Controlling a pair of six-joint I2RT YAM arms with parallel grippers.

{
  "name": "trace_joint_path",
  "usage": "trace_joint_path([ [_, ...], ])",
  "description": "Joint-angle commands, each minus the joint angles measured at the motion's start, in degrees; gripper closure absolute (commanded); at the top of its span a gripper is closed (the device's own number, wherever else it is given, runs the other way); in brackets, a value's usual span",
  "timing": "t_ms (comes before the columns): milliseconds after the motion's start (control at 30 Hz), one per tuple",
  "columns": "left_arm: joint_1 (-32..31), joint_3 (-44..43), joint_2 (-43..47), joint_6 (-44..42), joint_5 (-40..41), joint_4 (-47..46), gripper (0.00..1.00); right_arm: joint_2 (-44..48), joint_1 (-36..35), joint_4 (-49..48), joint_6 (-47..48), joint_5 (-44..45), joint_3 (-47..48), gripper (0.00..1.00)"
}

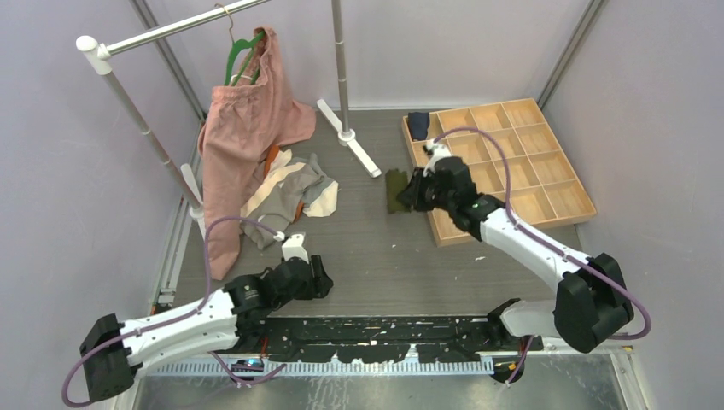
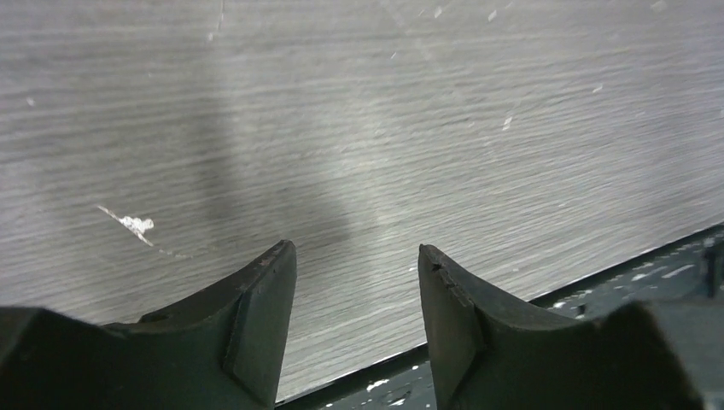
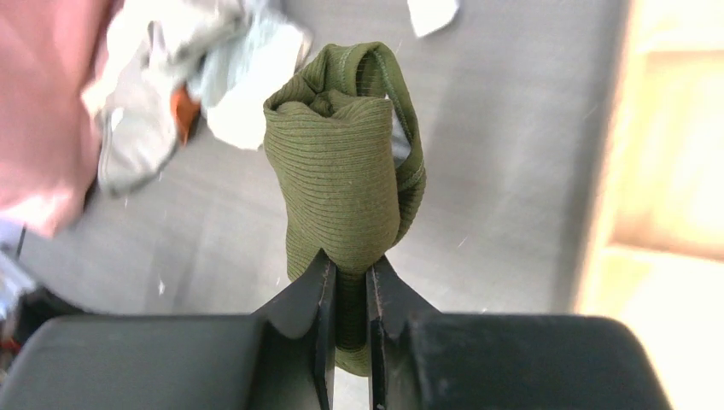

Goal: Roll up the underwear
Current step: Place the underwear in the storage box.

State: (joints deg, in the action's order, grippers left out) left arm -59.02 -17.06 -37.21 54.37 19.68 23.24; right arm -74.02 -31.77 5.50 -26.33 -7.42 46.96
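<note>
A shallow wooden tray (image 1: pixel 546 162), divided into a grid of square compartments, was set at the far right of the grey wood-grain table (image 1: pixel 384 256). In the compartment at its far-left corner a small roll of navy underwear (image 1: pixel 417 125) was lodged; part of the tray's left side was hidden behind the right arm. The olive-green underwear (image 1: pixel 395 191), a ribbed piece wound into a tight roll, was found outside the tray, just beside its left wall. It was clamped at one end by the right gripper (image 1: pixel 408 192). In the right wrist view the two black fingers (image 3: pixel 320 290) were seen pressed against the cloth from either side, with the roll standing out beyond them and a loop of hem curled over its far end. Whether the roll touched the table could not be told. The left gripper (image 2: pixel 357 256) was held low over the table near its front edge, its jaws parted and only bare wood grain seen between them. At the far left a loose heap of grey, cream and orange underwear (image 1: pixel 294 192) was spread on the table. Just beside the heap a large pink garment (image 1: pixel 248 137) was hung from a green hanger (image 1: pixel 243 55) on a metal rail (image 1: pixel 171 30).
</note>
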Motion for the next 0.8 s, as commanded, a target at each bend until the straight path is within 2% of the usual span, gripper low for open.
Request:
trace_joint_path([
  [0, -0.1, 0.6, -6.1, 1.1, -3.4, -6.8, 0.43, -0.6, 7.2, 0.3, 9.0, 3.6, 9.4, 0.99],
  [233, 0.0, -2.9, -14.1, -1.8, -4.9, -9.9, 0.36, -12.4, 19.3, 1.0, 17.9, -3.5, 23.0, 0.99],
  [367, 0.1, -3.5, -16.7, -2.2, -5.7, -10.7, 0.35, -16.4, 21.5, 0.8, 30.8, -8.1, 26.4, 0.99],
  [433, 0.3, -2.8, -17.6, -2.0, -6.5, -12.6, 0.34, -18.8, 22.4, 1.8, 35.0, -13.3, 28.7, 0.99],
  [567, 0.8, -3.0, -19.7, -4.1, -7.6, -14.9, 0.32, -25.8, 24.3, 7.6, 39.6, -21.0, 35.9, 0.99],
  [667, 0.9, -4.8, -21.0, -5.9, -6.4, -13.4, 0.29, -31.5, 25.4, 11.3, 41.0, -22.0, 41.3, 0.99],
  [767, 1.2, -6.4, -22.0, -7.2, -4.1, -11.2, 0.27, -35.2, 26.9, 10.1, 40.8, -22.3, 43.3, 0.99],
])
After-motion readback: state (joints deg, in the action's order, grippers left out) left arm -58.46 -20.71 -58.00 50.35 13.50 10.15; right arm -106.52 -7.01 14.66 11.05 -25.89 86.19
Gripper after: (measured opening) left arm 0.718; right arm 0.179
